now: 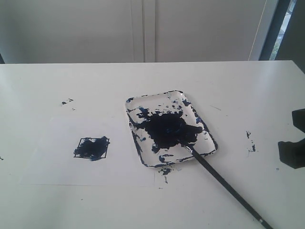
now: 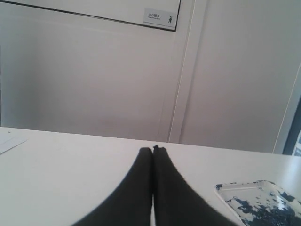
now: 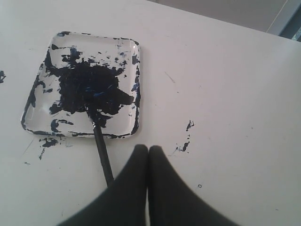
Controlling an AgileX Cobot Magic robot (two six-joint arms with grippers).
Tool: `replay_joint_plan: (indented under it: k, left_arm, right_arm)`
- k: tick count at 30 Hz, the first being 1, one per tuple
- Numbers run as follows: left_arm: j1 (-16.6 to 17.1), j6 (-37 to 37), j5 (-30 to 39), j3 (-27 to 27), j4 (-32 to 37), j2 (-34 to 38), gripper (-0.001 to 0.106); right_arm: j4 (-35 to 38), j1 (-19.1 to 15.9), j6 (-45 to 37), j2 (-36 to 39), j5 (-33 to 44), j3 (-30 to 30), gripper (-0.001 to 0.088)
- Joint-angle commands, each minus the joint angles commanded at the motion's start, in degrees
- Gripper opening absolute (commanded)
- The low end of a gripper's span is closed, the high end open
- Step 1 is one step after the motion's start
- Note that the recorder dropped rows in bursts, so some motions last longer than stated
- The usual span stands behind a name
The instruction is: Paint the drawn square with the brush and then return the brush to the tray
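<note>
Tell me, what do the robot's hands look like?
Both are plain black. The left gripper has two smooth fingers, wide at the base and narrowing to thin tips, like a beak. The right gripper looks just the same. No cables or markings show on them. The outside camera catches only a dark blocky bit of the right arm.

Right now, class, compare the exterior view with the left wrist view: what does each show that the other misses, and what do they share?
Only the exterior view: the small black pen-drawn square, smeared dark blue, and the long thin black brush, its tip resting in the paint. Only the left wrist view: the shut black left end effector and a small wall sign. Both: the white rectangular tray blotched dark blue, on the white table.
</note>
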Motion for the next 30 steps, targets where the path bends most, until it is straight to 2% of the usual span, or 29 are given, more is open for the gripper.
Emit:
replay_joint_plan:
  k: [3,5,8,14,19,20,21,22,23,24,28,30]
  left_arm:
    - [0.0,8.9,0.0,0.0,-13.6,0.0,0.000]
    - [0.0,12.8,0.2,0.0,-17.2,0.0,0.000]
    - [0.0,12.6,2.3,0.0,-16.2,0.0,0.000]
    - [0.0,10.1,14.6,0.0,-15.0,0.0,0.000]
    - [0.0,13.5,23.0,0.0,-16.6,0.0,0.000]
    - [0.0,15.3,23.4,0.0,-18.2,0.0,0.000]
    - [0.0,22.6,24.7,0.0,-24.6,0.0,0.000]
    - [0.0,26.8,25.4,0.0,-27.9,0.0,0.000]
    - [0.0,37.6,27.9,0.0,-34.8,0.0,0.000]
    - [0.0,40.9,28.9,0.0,-36.1,0.0,0.000]
    - [0.0,42.0,30.5,0.0,-36.5,0.0,0.000]
    - [0.0,42.4,33.5,0.0,-36.5,0.0,0.000]
  right_arm:
    - [0.0,0.0,0.0,0.0,0.0,0.0,0.0000]
    - [0.0,0.0,0.0,0.0,0.0,0.0,0.0000]
    - [0.0,0.0,0.0,0.0,0.0,0.0,0.0000]
    - [0.0,0.0,0.0,0.0,0.0,0.0,0.0000]
    - [0.0,0.0,0.0,0.0,0.0,0.0,0.0000]
    - [0.0,0.0,0.0,0.0,0.0,0.0,0.0000]
    - [0.0,0.0,0.0,0.0,0.0,0.0,0.0000]
    - [0.0,0.0,0.0,0.0,0.0,0.0,0.0000]
    - [0.0,0.0,0.0,0.0,0.0,0.0,0.0000]
    - [0.0,0.0,0.0,0.0,0.0,0.0,0.0000]
    - [0.0,0.0,0.0,0.0,0.0,0.0,0.0000]
    - [0.0,0.0,0.0,0.0,0.0,0.0,0.0000]
